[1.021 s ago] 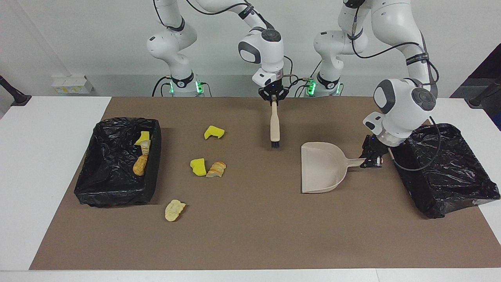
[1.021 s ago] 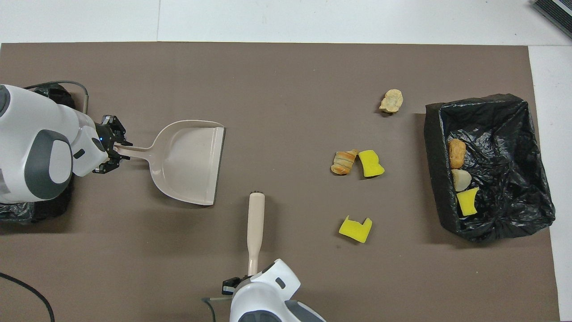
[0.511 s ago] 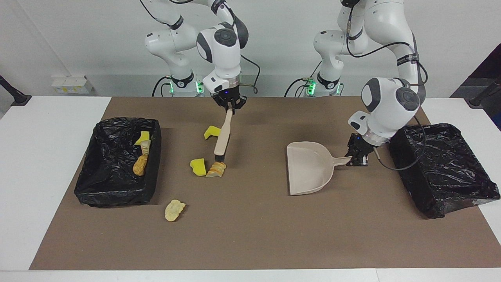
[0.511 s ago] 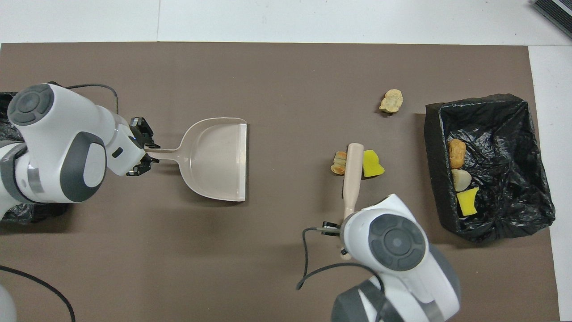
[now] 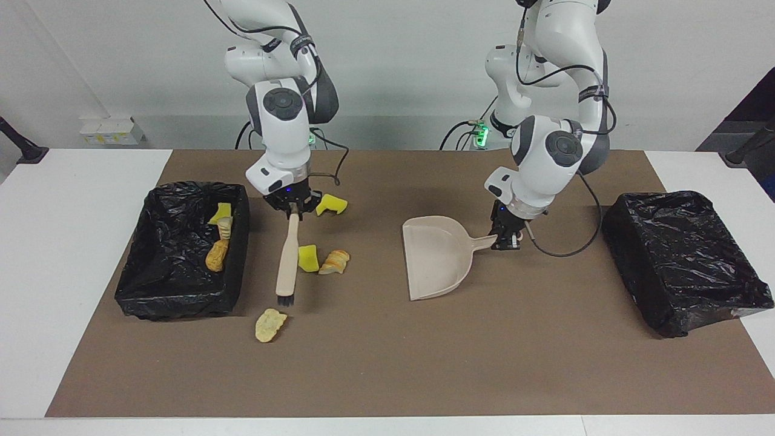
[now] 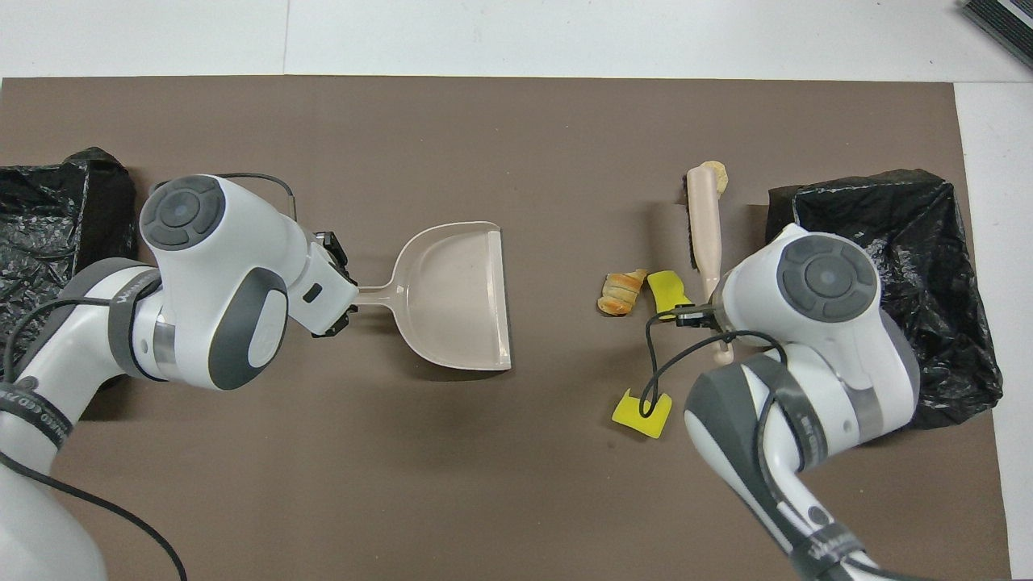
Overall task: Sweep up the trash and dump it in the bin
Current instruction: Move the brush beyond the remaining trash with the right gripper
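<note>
In the overhead view the scraps in the bin (image 6: 952, 242) are hidden by the right arm; three are shown in the facing view (image 5: 219, 236). The brush (image 5: 287, 260) is clamped by the right gripper (image 5: 294, 209), the dustpan (image 5: 436, 257) handle by the left gripper (image 5: 507, 239).

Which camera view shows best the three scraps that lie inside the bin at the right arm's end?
The facing view: the three scraps lie plainly inside the bin. In the overhead view the right arm covers that part of the bin, so none of them shows.
</note>
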Motion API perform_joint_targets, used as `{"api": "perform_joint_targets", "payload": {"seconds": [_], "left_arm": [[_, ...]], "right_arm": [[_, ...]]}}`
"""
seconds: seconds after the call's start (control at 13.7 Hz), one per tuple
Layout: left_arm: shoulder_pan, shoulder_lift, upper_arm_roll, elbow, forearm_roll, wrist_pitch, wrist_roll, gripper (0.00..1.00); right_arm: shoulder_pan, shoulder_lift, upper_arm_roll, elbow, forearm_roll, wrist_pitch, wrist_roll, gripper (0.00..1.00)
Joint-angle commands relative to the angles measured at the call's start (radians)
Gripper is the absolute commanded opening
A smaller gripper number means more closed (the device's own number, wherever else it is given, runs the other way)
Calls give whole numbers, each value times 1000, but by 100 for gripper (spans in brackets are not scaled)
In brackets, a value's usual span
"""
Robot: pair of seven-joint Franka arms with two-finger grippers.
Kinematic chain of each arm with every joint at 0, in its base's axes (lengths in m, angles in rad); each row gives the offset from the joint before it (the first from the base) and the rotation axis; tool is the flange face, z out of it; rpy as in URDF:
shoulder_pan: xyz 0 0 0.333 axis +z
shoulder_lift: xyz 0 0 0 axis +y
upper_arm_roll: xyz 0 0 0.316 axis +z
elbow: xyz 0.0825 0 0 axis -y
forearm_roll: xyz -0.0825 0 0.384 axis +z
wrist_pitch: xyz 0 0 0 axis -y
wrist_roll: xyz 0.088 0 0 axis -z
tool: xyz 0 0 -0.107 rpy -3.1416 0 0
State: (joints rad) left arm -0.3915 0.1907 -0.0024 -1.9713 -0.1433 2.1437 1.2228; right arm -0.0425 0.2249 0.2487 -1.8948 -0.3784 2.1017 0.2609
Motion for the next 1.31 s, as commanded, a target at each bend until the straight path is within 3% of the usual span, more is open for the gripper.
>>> {"api": "perform_joint_targets", "payload": {"seconds": [0.0,0.22,0.66,0.8,1.24], "left_arm": [[-40,-50,16,-75,-12,37,-49,0],[-38,-53,16,-92,-12,77,-69,0],[-38,-51,16,-89,-12,87,-88,0],[-38,-51,16,-89,-12,87,-92,0],[-40,-48,15,-92,-12,87,-112,0]], "right_arm": [[-29,77,14,123,-65,-31,-110,0],[-40,138,14,123,-73,-31,-111,0],[6,132,44,88,-59,-120,-33,0],[48,128,66,88,100,-144,-14,0],[214,108,66,97,354,-158,110,0]]}}
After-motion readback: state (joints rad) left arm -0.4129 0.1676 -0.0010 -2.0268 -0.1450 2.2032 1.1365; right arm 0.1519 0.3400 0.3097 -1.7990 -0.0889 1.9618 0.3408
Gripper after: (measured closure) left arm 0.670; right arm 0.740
